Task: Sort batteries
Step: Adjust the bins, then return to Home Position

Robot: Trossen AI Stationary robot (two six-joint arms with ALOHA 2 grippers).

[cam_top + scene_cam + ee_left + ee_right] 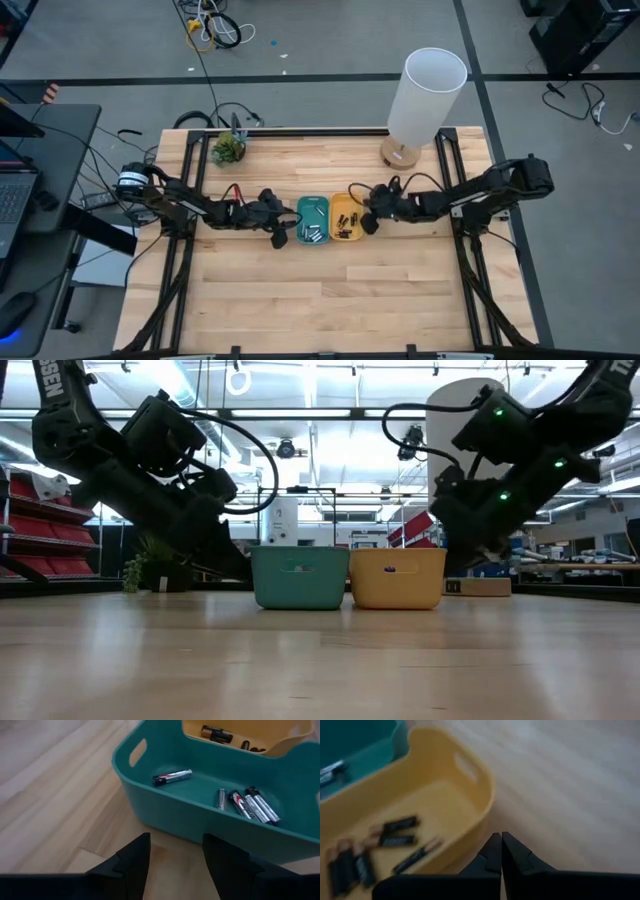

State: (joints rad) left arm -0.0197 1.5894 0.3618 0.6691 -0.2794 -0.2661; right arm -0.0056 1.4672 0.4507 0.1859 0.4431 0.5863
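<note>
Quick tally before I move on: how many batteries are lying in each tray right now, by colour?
Silvery batteries in the teal tray: about 6, one lying apart, the rest grouped toward the other end.
Dark batteries in the yellow tray: about 6, blurred in the right wrist view, so the count is approximate.
Loose batteries on the table: 0 visible.
Total: about 12.

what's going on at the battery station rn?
Two-arm battery sort, apparently near the end. The silvery batteries lie in the teal tray, the dark batteries in the yellow tray; no loose ones show on the table. The left end effector sits open and empty beside the teal tray. The right end effector is shut, holding nothing, just outside the yellow tray.
</note>
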